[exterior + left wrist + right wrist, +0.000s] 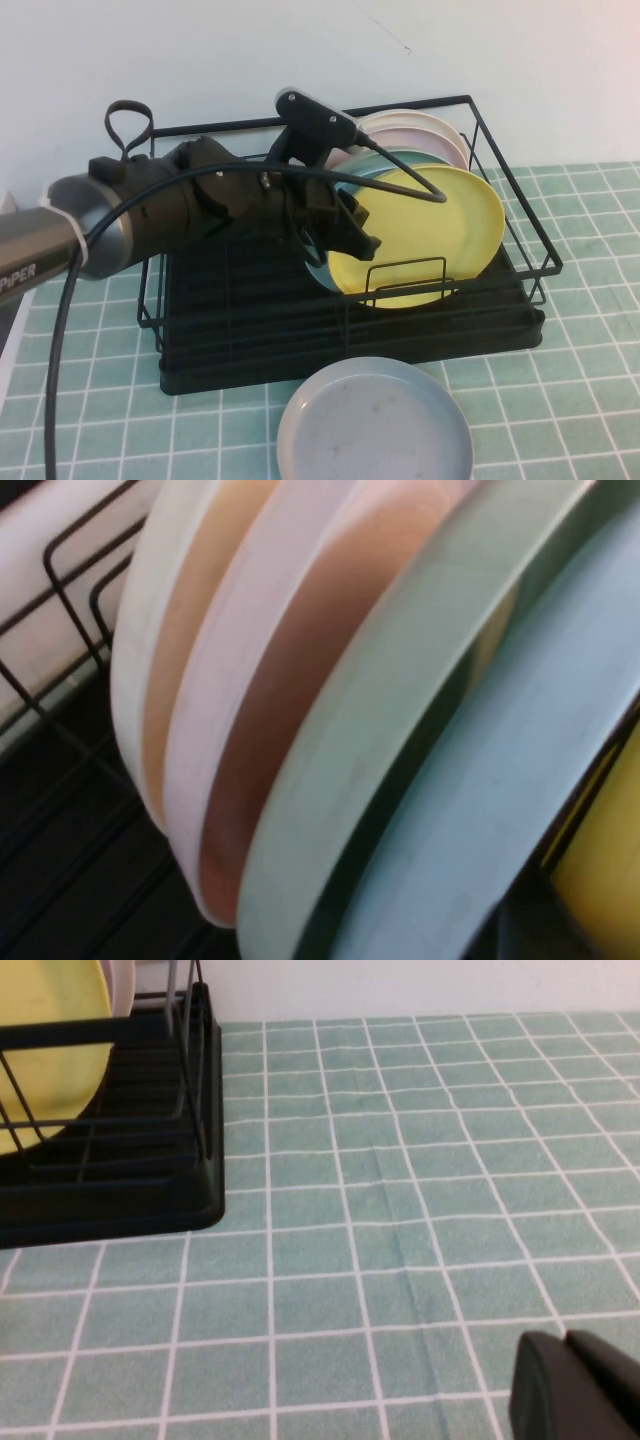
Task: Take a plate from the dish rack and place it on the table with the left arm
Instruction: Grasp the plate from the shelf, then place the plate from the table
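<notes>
The yellow plate (440, 225) is standing on edge at the front of the stack in the dish rack (350, 330). The left gripper (352, 232) is reaching at its near rim; whether it is gripping cannot be told. Pulling could be dragging the light blue plate (500, 820) behind. The right gripper (575, 1390) is hovering over the table (400, 1210), fingers together.

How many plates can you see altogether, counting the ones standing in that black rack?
6, maybe more hidden. On the table: a grey plate. Upright in the dish rack, front to back: yellow plate by the left gripper, light blue, green, pink, cream.
</notes>
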